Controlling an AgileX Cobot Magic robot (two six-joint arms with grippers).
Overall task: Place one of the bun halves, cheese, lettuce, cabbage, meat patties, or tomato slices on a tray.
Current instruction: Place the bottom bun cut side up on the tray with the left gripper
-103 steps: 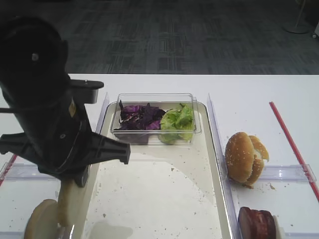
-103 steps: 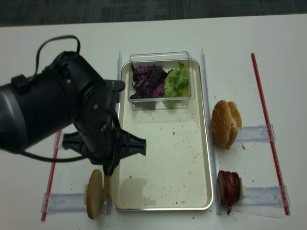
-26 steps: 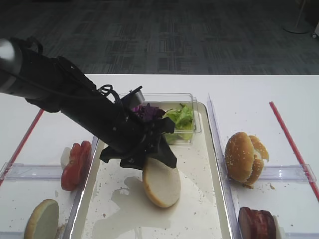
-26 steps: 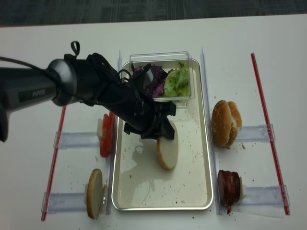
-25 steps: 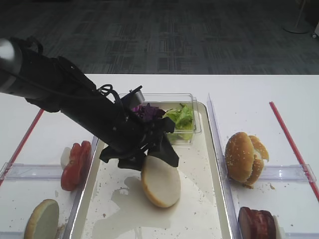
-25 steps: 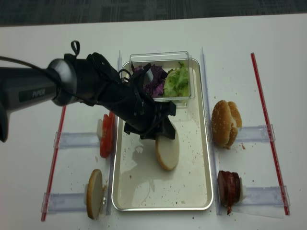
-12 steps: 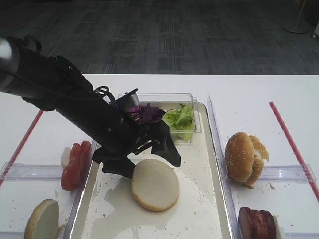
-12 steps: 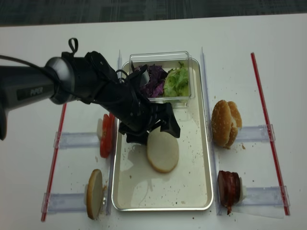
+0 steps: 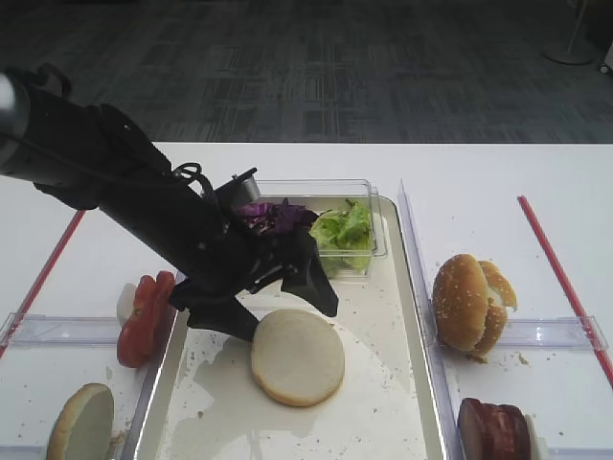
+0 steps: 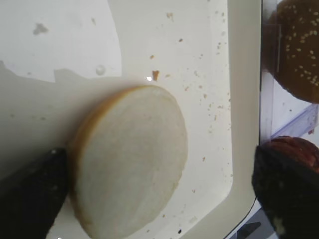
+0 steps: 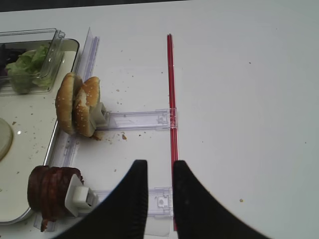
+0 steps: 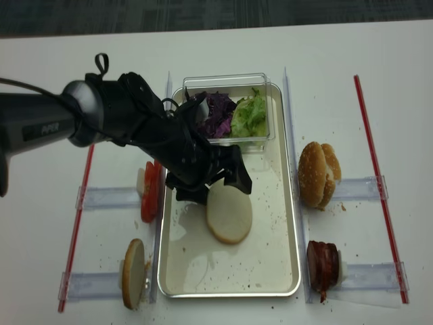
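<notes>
A plain bun half (image 9: pixel 298 356) (image 12: pixel 229 214) (image 10: pixel 129 164) lies cut face up on the metal tray (image 9: pixel 414 316) (image 12: pixel 295 230). My left gripper (image 9: pixel 276 311) (image 12: pixel 213 189) (image 10: pixel 158 191) hovers just above it, open wide, with one finger at each side and apart from the bun. Cabbage (image 9: pixel 273 218) and lettuce (image 9: pixel 343 230) fill a clear tub at the tray's far end. Tomato slices (image 9: pixel 146 305) and another bun half (image 9: pixel 81 424) stand left of the tray, and the meat patties (image 9: pixel 493 429) (image 11: pixel 50 191) stand to its right. Cheese is out of view. My right gripper (image 11: pixel 155 172) hangs over bare table, its jaws narrowly apart and empty.
Sesame buns (image 9: pixel 469 302) (image 11: pixel 77 104) stand on edge right of the tray. Clear plastic rails (image 11: pixel 134 119) hold the food stacks. Red strips (image 11: pixel 171 99) (image 12: pixel 81 217) run along the table at both sides. The left arm (image 9: pixel 105 182) reaches in over the tray's left rim.
The bun half went from standing on edge in the left gripper to lying flat on the tray. The left gripper moved in from the left over the tray, opened and let it go.
</notes>
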